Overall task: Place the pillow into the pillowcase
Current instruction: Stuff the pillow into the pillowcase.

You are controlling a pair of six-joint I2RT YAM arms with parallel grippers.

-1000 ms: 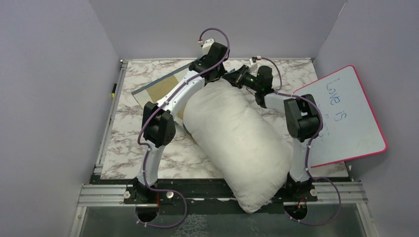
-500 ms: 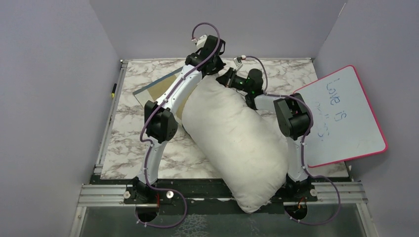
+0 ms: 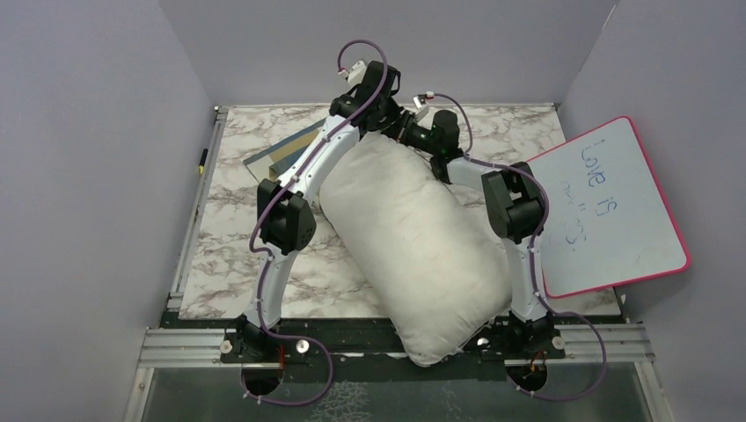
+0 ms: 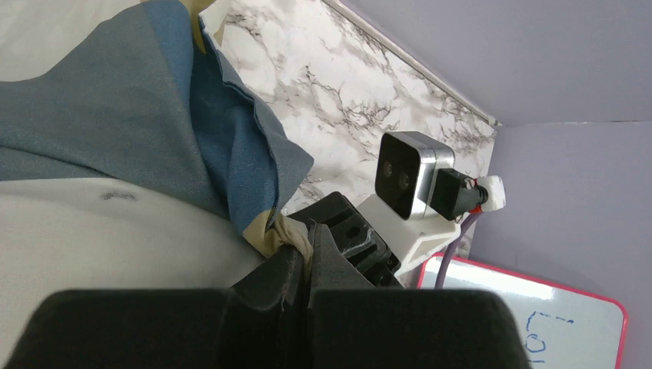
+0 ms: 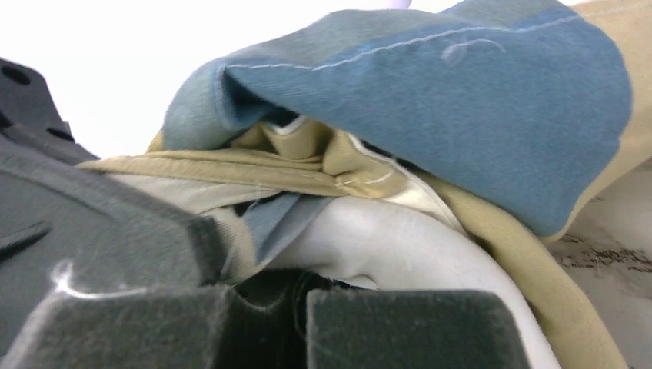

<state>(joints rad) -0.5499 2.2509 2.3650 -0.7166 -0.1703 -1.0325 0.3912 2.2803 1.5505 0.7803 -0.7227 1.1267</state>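
Observation:
The pillow [image 3: 413, 237], plump and off-white, lies diagonally across the marble table [image 3: 237, 255], its near end hanging over the front rail. Its far end sits under both wrists. The pillowcase [image 3: 283, 156], blue and tan, shows flat at the far left beneath the left arm. In the left wrist view my left gripper [image 4: 307, 246] is shut on a bunched tan edge of the pillowcase [image 4: 154, 131], which drapes over the pillow [image 4: 92, 231]. My right gripper [image 5: 296, 288] is shut on a pale fold of the pillowcase [image 5: 461, 115], right beside the left one.
A pink-rimmed whiteboard [image 3: 616, 207] with blue writing leans at the right, close to the right arm. A yellow and black marker [image 3: 201, 159] lies on the left rail. Grey walls enclose the table on three sides.
The left wrist has moved slightly toward the far wall, the right one slightly left. The right gripper has closed on fabric. Less pillowcase shows at the left.

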